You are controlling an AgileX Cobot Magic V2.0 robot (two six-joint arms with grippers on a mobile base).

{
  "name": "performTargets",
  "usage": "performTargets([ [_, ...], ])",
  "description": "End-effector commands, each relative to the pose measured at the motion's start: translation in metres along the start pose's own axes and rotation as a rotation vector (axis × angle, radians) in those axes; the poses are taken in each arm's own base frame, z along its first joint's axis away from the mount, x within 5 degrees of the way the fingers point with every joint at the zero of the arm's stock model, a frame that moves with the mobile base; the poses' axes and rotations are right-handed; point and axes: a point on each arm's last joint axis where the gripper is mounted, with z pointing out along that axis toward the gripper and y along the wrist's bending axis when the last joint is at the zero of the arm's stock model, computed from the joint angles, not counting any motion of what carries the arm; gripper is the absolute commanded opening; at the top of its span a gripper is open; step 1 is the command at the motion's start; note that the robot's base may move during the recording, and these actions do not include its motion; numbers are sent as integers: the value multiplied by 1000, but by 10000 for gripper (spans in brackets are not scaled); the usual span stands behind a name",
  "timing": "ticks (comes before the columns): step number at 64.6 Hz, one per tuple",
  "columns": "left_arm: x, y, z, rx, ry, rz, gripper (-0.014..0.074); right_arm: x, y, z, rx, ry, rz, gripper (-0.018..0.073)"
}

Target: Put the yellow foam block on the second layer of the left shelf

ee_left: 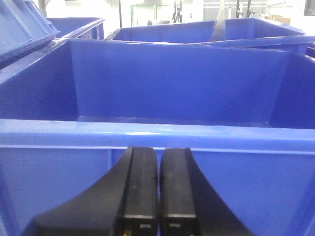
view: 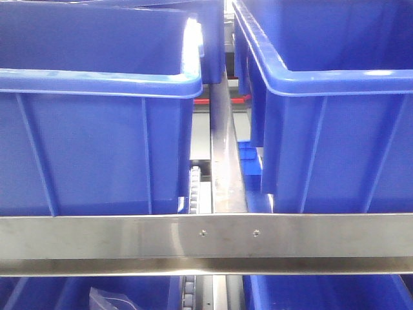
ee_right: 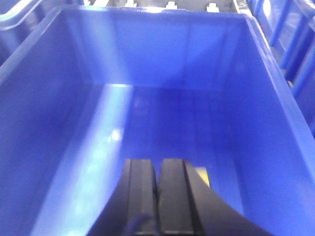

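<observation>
While the right arm's black gripper [ee_right: 157, 196] hangs over the inside of a deep blue plastic bin [ee_right: 44, 64], its two flat fingers [ee_right: 140, 191] are pressed together with only a thin dark seam between them, holding nothing. Just beyond and to the right of those fingers, a small patch of the bright yellow foam block [ee_right: 201, 175] shows on the bin floor, mostly hidden behind the right finger; whether it touches the finger cannot be told. The bin's smooth walls rise on both sides of the gripper and ahead of it, and ribbed blue crates [ee_right: 295, 44] stand outside its right wall.

The left arm's black gripper [ee_left: 158, 196] is likewise narrowed to a slit with nothing in it. It sits low, outside and below the thick front rim of another large blue plastic tub [ee_left: 157, 135], so that rim and wall stand straight ahead of it. More blue tubs [ee_left: 206, 32] lie further off behind.

From the front view, two blue bins [view: 97, 129] [view: 335, 129] rest on a shelf behind a brushed steel rail [view: 206, 236], with a steel upright post [view: 222, 155] in the gap between them. Neither gripper appears in that view.
</observation>
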Motion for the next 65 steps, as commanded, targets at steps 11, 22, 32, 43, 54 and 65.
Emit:
performTargets([
  [11, 0, 0, -1, 4, -75, -9, 124, 13, -2, -57, -1, -206, -3, 39],
  [22, 0, 0, -1, 4, -75, -9, 124, 37, -3, -86, -4, -270, -3, 39],
  [32, 0, 0, -1, 4, -75, -9, 124, 53, -3, -109, -7, -355, -4, 39],
  [43, 0, 0, -1, 4, -75, -9, 124, 62, -3, -120, -10, -401, -4, 39],
  [54, 0, 0, -1, 4, -75, -3, 124, 65, -4, -119, -9, -384, -4, 39],
  [65, 0, 0, -1, 4, -75, -3, 124, 65, -4, -119, -9, -384, -4, 39],
])
